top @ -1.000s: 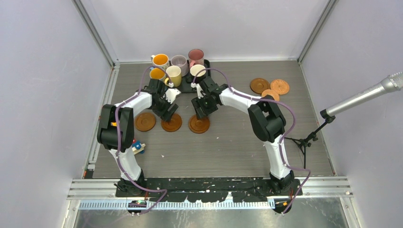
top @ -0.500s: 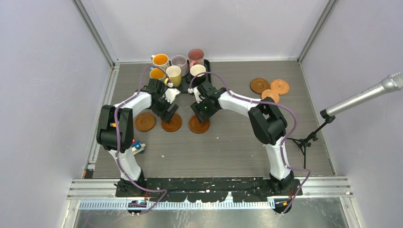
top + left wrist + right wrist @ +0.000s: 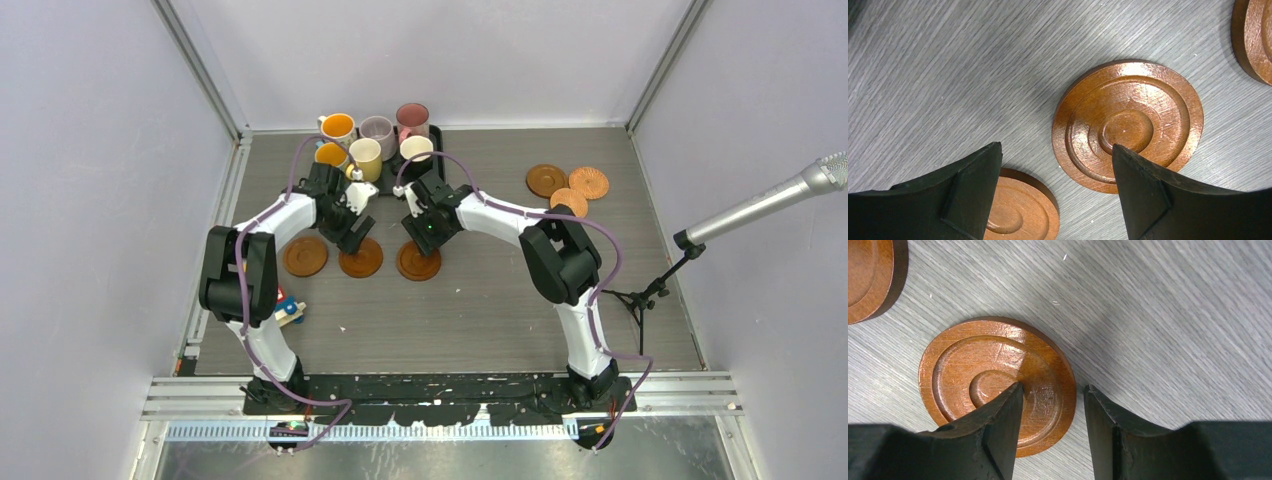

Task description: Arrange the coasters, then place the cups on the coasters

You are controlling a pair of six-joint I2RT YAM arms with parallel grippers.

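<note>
Left gripper: jaws released and wide apart, nothing between them, poised above the middle coaster. Right gripper: jaws parted (no clamp), straddling the rim of the right-hand coaster. Cups stand clustered at 12 o'clock. Spare coasters lie at 2 o'clock.

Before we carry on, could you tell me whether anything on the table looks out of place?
One thing: a small blue and orange object lies near the table's left edge, beside the left arm, belonging to neither mugs nor coasters. I cannot tell what it is. Nothing looks spilled or broken.
</note>
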